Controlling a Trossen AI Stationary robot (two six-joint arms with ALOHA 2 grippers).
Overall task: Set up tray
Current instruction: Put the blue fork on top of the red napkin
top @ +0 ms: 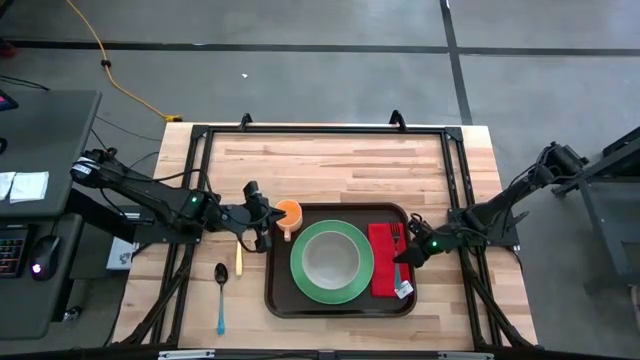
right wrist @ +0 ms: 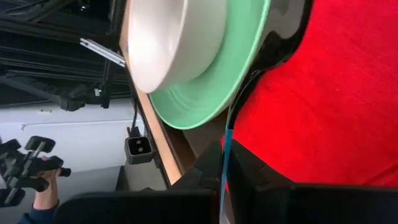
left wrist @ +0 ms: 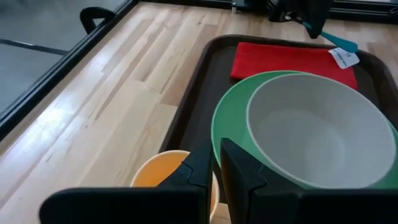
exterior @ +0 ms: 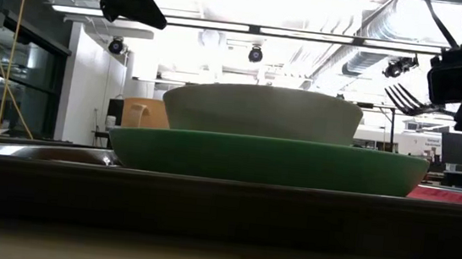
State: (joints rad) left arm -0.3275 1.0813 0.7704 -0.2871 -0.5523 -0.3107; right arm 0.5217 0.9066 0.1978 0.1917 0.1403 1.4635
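Dark-brown tray (top: 283,295) holds green plate (top: 300,278), white bowl (top: 331,259), red napkin (top: 383,262).

so the table (top: 330,160) is a light butcher-block wood top with a black metal frame running round its edges, and most of the far half is just bare planks. sitting flat on it toward the near edge is the tray (top: 281,295), dark brown with rounded corners, and the orange cup (top: 288,213) is right at the tray's far left corner. off to the left of the tray there's a spoon (top: 221,296) with a blue handle lying on the wood.
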